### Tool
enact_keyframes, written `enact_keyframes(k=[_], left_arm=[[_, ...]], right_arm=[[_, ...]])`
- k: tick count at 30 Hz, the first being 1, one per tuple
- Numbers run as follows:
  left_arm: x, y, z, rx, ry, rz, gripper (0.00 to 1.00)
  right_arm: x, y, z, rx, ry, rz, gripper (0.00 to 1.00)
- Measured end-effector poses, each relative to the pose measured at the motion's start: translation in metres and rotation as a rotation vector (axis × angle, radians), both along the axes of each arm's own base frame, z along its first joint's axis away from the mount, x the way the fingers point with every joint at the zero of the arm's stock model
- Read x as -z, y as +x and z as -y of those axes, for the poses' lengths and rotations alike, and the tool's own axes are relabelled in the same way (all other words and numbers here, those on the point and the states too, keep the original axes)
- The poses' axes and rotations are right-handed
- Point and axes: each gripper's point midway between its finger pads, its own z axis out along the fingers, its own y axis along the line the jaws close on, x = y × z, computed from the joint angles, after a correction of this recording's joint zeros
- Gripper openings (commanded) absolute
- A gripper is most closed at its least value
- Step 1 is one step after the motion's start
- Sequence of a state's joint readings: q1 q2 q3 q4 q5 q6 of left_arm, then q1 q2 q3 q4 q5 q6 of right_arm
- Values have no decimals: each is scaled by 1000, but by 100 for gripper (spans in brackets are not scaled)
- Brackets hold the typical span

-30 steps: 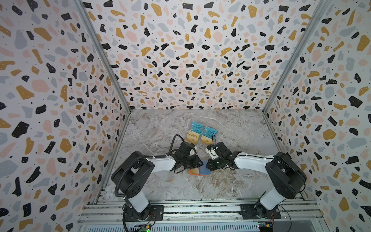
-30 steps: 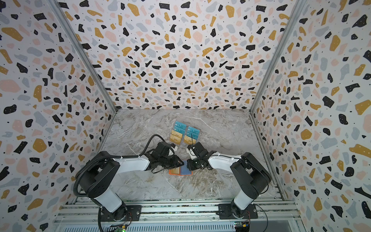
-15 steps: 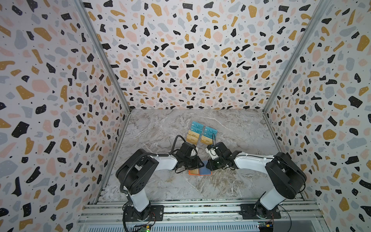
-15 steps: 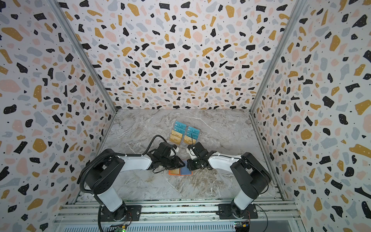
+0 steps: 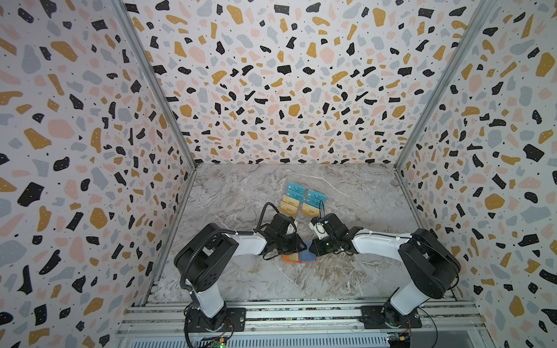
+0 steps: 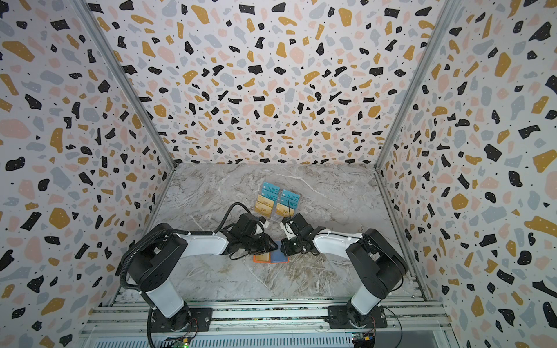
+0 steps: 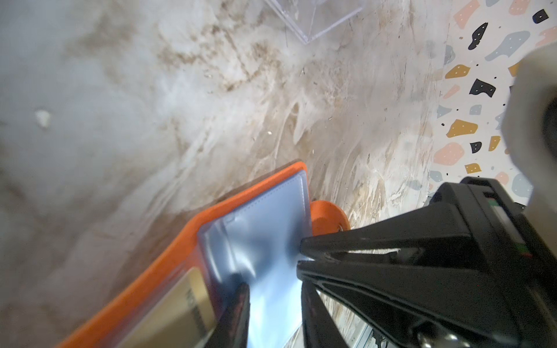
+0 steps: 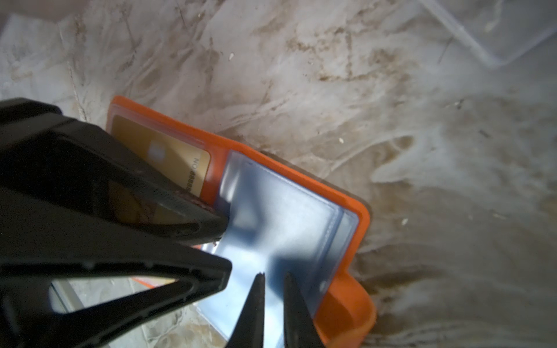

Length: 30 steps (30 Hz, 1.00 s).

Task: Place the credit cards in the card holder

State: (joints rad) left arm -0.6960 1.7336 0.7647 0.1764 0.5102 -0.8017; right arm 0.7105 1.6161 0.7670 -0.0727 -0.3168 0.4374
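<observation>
- Card holder (image 5: 285, 259) (image 7: 180, 247) (image 8: 215, 174): orange, lying open and flat on the marble table (image 5: 241, 195). It is in the lower middle of both top views, directly under the two gripper tips.
- Credit card (image 5: 291, 257) (image 8: 168, 150): tan-gold, seated in the holder's left-hand pocket as the top views show it.
- Clear sleeve (image 5: 307, 257) (image 7: 259, 229) (image 8: 286, 217): on the holder's right-hand half, its free edge raised and creased.
- Left gripper (image 5: 303, 247) (image 8: 224, 245): reaches in from the left of the top views. The jaws are partly apart, with the sleeve's edge in the gap between them.
- Right gripper (image 5: 312, 247) (image 7: 300, 257) (image 8: 273, 278): reaches in from the right. The jaws are nearly together and pinch the sleeve at its edge.
- Other credit cards (image 5: 290, 205): standing in a clear rack (image 7: 316, 18) above the holder in the top views, apart from it.
- Teal cards (image 5: 297, 188): in the same rack, in the rows behind the gold ones.
</observation>
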Motion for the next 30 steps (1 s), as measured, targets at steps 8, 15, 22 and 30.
enact_keyframes(k=[8,15,22,30], left_arm=[[1,-7,-5,-58,-62,-14,32],[0,-9,-7,-97,-96,-37,33],[0,-8,-2,-102,-123,-53,33],[-3,-7,3,-125,-191,-78,33]], right_arm=[[0,0,0,3,3,0,16],[0,0,0,5,7,1,16],[0,0,-1,5,7,1,16],[-1,-1,-1,6,12,-2,16]])
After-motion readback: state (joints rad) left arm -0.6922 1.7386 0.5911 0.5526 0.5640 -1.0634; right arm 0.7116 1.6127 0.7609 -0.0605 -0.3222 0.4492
